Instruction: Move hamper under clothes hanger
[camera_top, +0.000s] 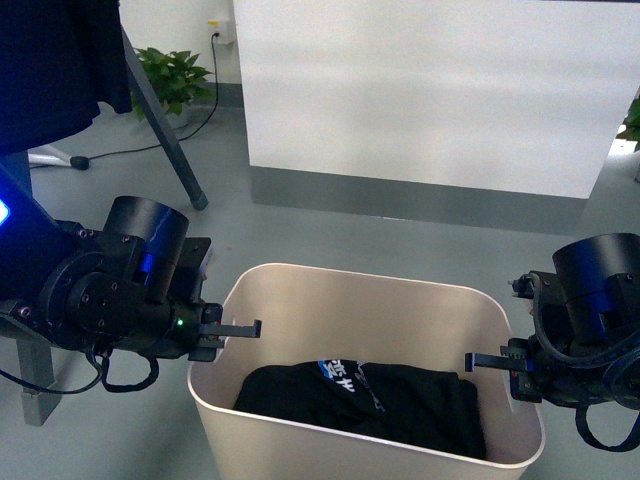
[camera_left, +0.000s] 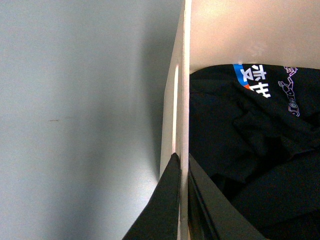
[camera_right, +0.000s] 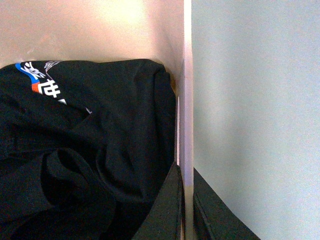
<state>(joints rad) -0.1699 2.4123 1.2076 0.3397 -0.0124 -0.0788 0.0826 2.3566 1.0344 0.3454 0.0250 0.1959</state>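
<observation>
Left pincer closed tight on hamper left rim, one finger on each side of the wall. Right pincer grips right rim likewise. Black clothing inside.

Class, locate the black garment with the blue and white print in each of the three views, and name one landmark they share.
Front view: black garment lies in the hamper, low centre.
Left wrist view: garment just inside the hamper wall.
Right wrist view: garment against the wall's inner side.
Shared landmark: its blue and white print.
</observation>
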